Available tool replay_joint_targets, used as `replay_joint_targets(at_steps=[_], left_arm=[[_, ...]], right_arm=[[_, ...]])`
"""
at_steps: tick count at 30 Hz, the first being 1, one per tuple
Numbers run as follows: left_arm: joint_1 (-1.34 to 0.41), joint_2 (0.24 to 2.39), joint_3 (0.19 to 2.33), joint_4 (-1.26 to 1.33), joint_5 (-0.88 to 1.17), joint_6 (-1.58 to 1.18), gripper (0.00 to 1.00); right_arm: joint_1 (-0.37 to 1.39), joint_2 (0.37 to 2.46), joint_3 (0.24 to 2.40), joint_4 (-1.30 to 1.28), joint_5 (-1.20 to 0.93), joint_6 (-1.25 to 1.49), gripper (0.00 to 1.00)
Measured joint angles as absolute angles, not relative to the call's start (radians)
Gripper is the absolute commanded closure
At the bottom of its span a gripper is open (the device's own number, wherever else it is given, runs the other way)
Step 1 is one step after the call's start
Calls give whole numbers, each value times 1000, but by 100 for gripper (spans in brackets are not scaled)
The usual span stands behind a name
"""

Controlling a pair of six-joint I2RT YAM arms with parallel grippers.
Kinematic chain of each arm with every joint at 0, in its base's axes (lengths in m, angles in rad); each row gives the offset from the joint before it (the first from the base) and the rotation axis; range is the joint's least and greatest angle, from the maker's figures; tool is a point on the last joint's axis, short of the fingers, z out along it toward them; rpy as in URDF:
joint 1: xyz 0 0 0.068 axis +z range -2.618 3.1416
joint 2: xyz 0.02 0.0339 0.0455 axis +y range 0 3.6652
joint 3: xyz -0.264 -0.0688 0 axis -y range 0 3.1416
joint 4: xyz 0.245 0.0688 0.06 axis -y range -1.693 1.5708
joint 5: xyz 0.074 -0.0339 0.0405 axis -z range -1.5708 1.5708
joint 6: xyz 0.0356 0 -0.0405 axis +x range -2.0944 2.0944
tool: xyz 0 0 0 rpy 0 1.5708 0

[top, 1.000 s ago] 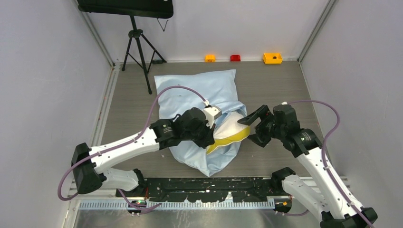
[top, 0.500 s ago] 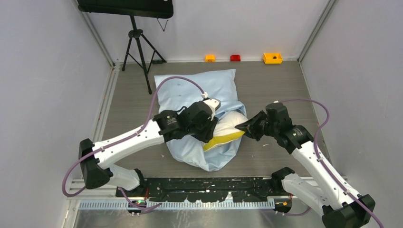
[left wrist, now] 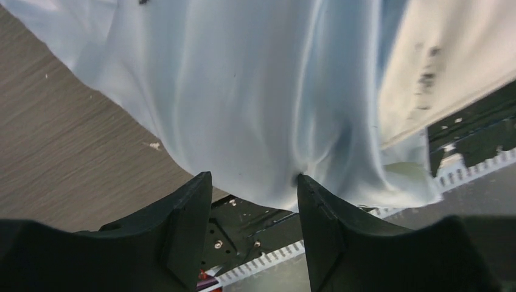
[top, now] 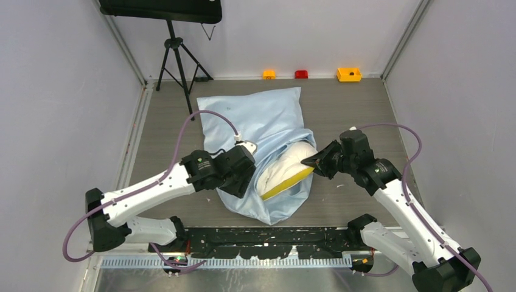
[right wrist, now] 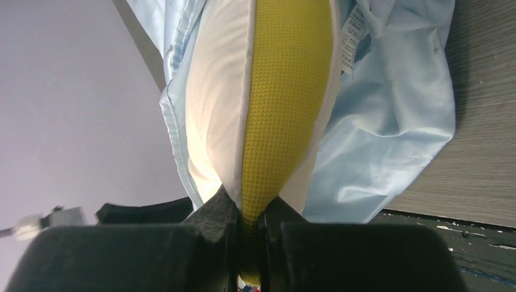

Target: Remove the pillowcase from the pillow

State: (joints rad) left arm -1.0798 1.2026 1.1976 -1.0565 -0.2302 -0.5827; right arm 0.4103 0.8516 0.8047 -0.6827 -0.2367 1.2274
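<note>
**On the bench, centre field: pillow corner pinched, case mostly on**

At the middle of the bench (top: pixel 359 115) you have the pillowcase (top: pixel 261 115) lying lengthways. Its far end is flat and wrinkled and its near end is bunched. The pillow (top: pixel 285 165) sits inside it. Only the near-right end shows, white and puffy, poking out of the case's opening toward your right arm. The yellow side band (right wrist: pixel 286 91) runs along that exposed edge.

Right claw (right wrist: pixel 246 210): all but closed. Both fingers press on the corner of the pillow with the yellow band squeezed between them. In the wrist view the blue fabric hangs to either side of the pillow, not between the fingers. A white care label (right wrist: pixel 352 33) shows at the case's edge just beside the band.

Left claw (left wrist: pixel 252 182): jaws plainly apart, with nothing in the gap. It sits at the left flank of the case, toward the near end. One finger (left wrist: pixel 322 213) has its tip at a small pucker in the fabric; you cannot tell whether it touches. Through the gap you see the black rail (left wrist: pixel 243 222) at the bench's near edge.

Background: a tripod (top: pixel 176 61) stands at far left. Three small blocks, orange (top: pixel 269 74), red (top: pixel 301 74) and yellow (top: pixel 349 74), sit along the far edge, well apart from the pillow.
</note>
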Motion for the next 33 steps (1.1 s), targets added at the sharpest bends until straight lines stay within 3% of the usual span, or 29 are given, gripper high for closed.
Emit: replay_joint_targets(at_steps=[5, 13, 19, 21, 28, 33], left_arm=[[-1079, 1220, 1116, -1040, -224, -613, 35], [-1079, 956, 1025, -822, -112, -648, 29], [-1077, 1034, 1074, -751, -99, -658, 27], [-1065, 1095, 1084, -745, -121, -669, 37], [-941, 1124, 1003, -752, -156, -706, 97], [-875, 1095, 890, -755, -152, -730, 100]], right_arm=[[411, 852, 822, -684, -230, 1217, 100], [410, 851, 822, -690, -222, 1209, 100], [410, 851, 822, -690, -223, 1209, 100], [410, 851, 822, -690, -223, 1209, 100], [411, 841, 823, -704, -214, 1207, 100], [411, 836, 866, -765, -173, 1180, 100]])
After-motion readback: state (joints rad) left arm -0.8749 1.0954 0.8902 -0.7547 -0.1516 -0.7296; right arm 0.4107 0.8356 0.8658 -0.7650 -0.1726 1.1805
